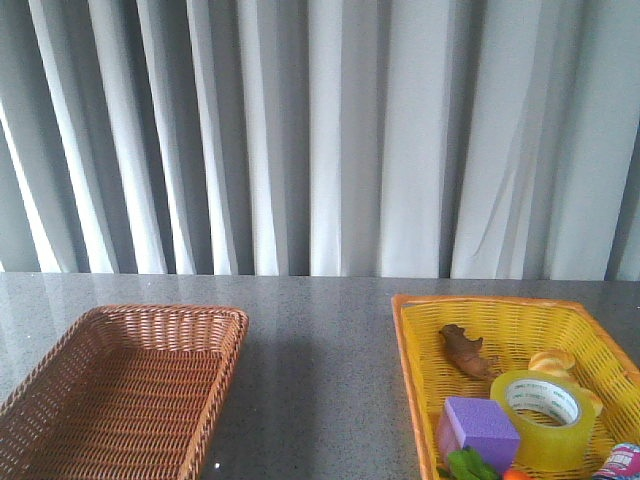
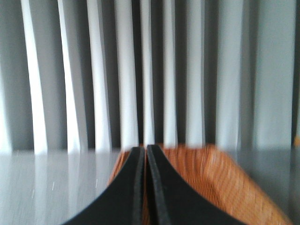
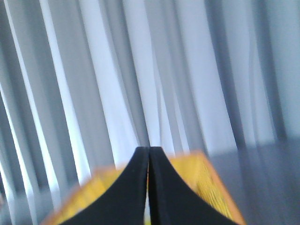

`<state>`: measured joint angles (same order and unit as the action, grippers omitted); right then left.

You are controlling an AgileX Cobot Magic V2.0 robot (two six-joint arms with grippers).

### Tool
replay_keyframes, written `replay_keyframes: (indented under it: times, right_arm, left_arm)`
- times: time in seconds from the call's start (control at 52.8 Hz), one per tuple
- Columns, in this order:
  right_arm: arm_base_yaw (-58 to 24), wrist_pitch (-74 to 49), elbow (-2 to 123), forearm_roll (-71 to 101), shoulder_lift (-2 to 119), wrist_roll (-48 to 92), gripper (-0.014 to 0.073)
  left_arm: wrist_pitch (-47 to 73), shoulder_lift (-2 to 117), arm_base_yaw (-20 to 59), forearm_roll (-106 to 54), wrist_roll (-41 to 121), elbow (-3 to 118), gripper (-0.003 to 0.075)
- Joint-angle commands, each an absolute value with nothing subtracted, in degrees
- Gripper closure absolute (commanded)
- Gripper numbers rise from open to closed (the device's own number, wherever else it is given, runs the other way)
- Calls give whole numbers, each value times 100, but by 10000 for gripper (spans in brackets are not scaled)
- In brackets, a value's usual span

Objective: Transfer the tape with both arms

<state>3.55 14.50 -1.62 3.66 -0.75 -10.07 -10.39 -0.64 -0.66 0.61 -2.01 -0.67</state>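
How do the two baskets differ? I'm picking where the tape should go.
The brown basket sits on the left and looks empty. The yellow basket sits on the right and holds the tape, a purple cube and other small items. The brown one has a darker, reddish weave; the yellow one is bright with an orange rim. Both are rectangular, woven and rest on the grey table.

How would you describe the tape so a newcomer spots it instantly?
Look in the yellow basket on the table's right side. Near its front sits the tape, a translucent yellow roll beside a purple cube; it is the only ring-shaped item, with a white printed core.
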Motion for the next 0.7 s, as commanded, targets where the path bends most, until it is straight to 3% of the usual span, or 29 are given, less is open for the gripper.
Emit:
replay_keyframes:
  times: [0.0,0.076,0.151,0.322,0.473,0.587,0.681]
  right_arm:
    - [388,3491,203,472,-6,-1252,602]
    - [388,3677,758,66,404,-1237,602]
    - [388,3364,1614,-734,906,-1343,602]
    - [388,2368,3730,-2365,2451,-2653,602]
    - [383,539,5359,-3295,3664,-4198,602]
    - [383,-916,5936,-3690,4380,-4487,602]
    - [356,-1379,5982,-3639,4747,-4317,602]
  left_arm:
    - [-3157,-112,-43,63,-604,348,727]
    - [-3827,109,-43,57,-645,655,727]
    - [-3749,547,-43,64,-639,1272,727]
    - [-2153,1860,-43,87,-634,3149,727]
    - [-681,3144,-43,93,-236,4723,727]
    - [-195,3817,86,149,153,5277,727]
    - [79,4218,128,135,396,5457,727]
